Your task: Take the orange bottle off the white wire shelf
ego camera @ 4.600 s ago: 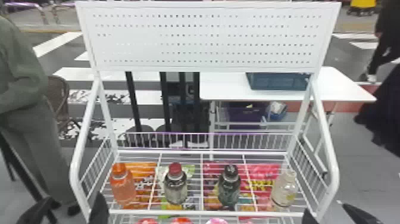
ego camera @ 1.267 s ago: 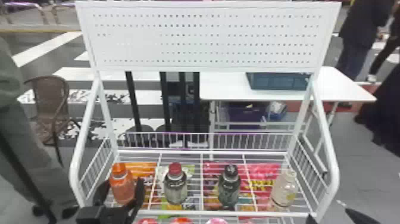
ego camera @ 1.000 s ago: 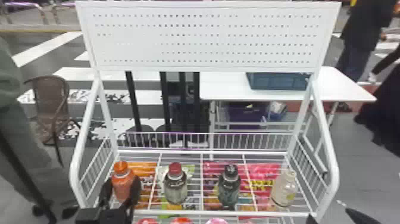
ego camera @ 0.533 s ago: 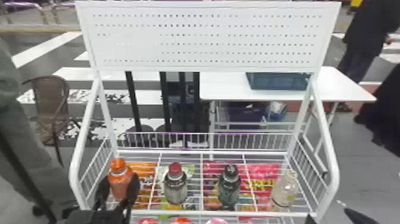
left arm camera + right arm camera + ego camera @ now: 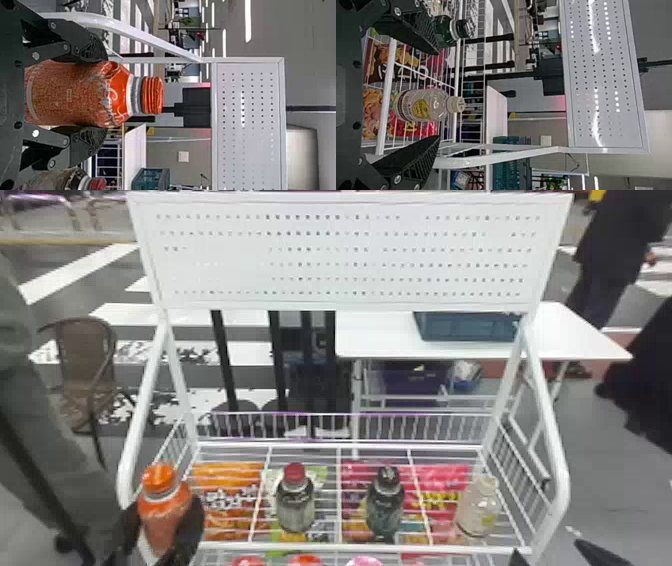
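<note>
Orange bottle (image 5: 167, 515) held at the left front corner of the white wire shelf (image 5: 380, 547)

At the far left, a brown chair (image 5: 82, 362) stands behind the shelf. The left gripper (image 5: 165, 510) has its fingers closed on the orange bottle, one against each side of its body. The bottle is upright, its orange cap (image 5: 160, 477) on top, and overlaps the shelf's corner in the head view; its base is hidden there.

To its right, an orange snack bag (image 5: 227, 500) shows beneath the wires. Next come a red-capped bottle (image 5: 295, 505), a dark-capped bottle (image 5: 386, 507) with a pink bag (image 5: 442, 485) showing beyond it, and a pale-capped bottle (image 5: 477, 510), all three standing on the wires.

A blue-green crate (image 5: 467, 327) sits on a white table (image 5: 575, 335) behind. At the lower right, the right gripper (image 5: 548, 548) is open, fingers apart and holding nothing.
</note>
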You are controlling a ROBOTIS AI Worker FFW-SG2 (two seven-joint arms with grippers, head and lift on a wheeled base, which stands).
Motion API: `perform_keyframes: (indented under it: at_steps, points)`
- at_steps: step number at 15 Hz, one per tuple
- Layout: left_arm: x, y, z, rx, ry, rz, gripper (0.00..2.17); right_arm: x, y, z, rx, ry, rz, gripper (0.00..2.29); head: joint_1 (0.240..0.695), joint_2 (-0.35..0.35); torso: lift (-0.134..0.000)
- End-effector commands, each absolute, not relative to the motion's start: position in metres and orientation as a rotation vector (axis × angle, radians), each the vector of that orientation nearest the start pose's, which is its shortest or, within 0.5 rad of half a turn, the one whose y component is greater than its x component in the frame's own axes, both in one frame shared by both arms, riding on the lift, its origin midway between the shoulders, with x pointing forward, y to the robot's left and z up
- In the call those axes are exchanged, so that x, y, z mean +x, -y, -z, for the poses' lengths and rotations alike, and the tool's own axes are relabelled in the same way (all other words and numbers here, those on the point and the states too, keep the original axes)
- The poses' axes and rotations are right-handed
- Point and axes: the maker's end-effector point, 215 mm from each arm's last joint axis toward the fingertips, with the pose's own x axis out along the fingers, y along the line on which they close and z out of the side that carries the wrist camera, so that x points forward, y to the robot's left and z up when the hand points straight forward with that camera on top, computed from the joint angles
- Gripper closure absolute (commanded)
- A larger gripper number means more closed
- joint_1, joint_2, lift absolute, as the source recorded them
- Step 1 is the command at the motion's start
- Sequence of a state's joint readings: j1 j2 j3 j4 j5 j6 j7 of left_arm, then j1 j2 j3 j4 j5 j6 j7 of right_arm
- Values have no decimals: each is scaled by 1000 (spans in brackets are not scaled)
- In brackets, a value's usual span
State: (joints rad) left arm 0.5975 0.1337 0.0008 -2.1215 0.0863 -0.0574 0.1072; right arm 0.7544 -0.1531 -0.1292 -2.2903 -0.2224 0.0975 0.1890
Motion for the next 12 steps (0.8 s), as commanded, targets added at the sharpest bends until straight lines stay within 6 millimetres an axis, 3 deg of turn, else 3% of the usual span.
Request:
perform_keyframes:
  at_steps: [1,4,12]
  points:
    - [404,-262,314,27,-2,-45,640,377,241,327,37,-121,-199,147,499,0,0]
    - [391,-261,315,28,-17,-37,637,377,241,325,36,-118,-199,147,499,0,0]
    - [391,-262,311,29,-2,-39,637,370,241,319,33,-110,-203,147,499,0,0]
